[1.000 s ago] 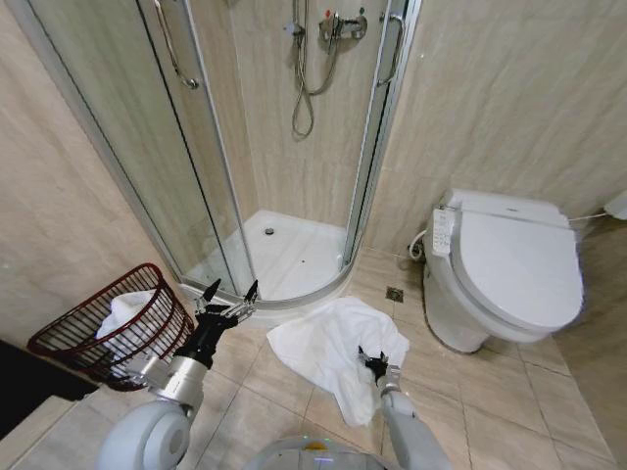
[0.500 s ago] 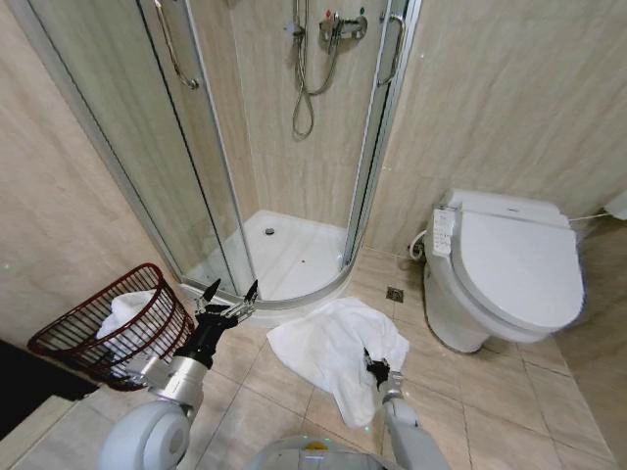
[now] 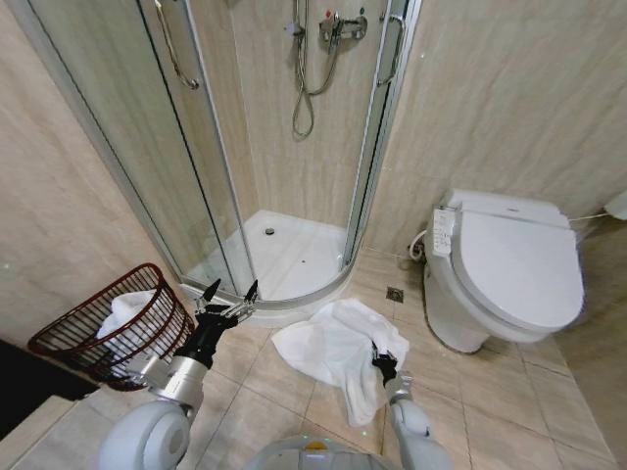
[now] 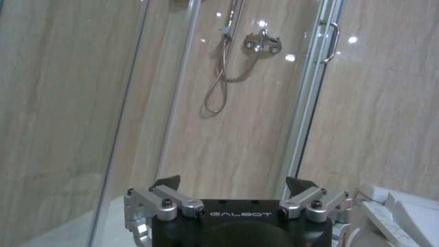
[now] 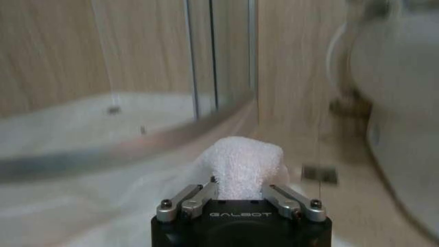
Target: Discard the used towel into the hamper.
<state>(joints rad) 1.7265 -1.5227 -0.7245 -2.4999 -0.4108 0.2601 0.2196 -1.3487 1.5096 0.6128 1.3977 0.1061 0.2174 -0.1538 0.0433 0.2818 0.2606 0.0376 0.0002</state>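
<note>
The used towel [image 3: 328, 345] is white and lies crumpled on the tiled floor in front of the shower. My right gripper [image 3: 384, 364] is at the towel's near right edge, shut on a fold of it. In the right wrist view that fold of towel [image 5: 241, 163] bulges up between the fingers of the right gripper [image 5: 240, 194]. The hamper [image 3: 93, 345], a dark red wire basket, stands tilted at the left wall with a white cloth [image 3: 124, 311] inside. My left gripper [image 3: 227, 292] hangs open just right of the hamper, holding nothing; the left wrist view shows the left gripper [image 4: 233, 183] with fingers spread.
The curved glass shower enclosure [image 3: 211, 157] and its white tray [image 3: 284, 250] stand straight ahead. A white toilet [image 3: 509, 264] with closed lid is at the right. A floor drain [image 3: 395, 294] sits between the toilet and the shower. Bare tiles lie between towel and hamper.
My right gripper has risen, pulling the towel's edge with it and bunching the cloth. The left arm has not moved.
</note>
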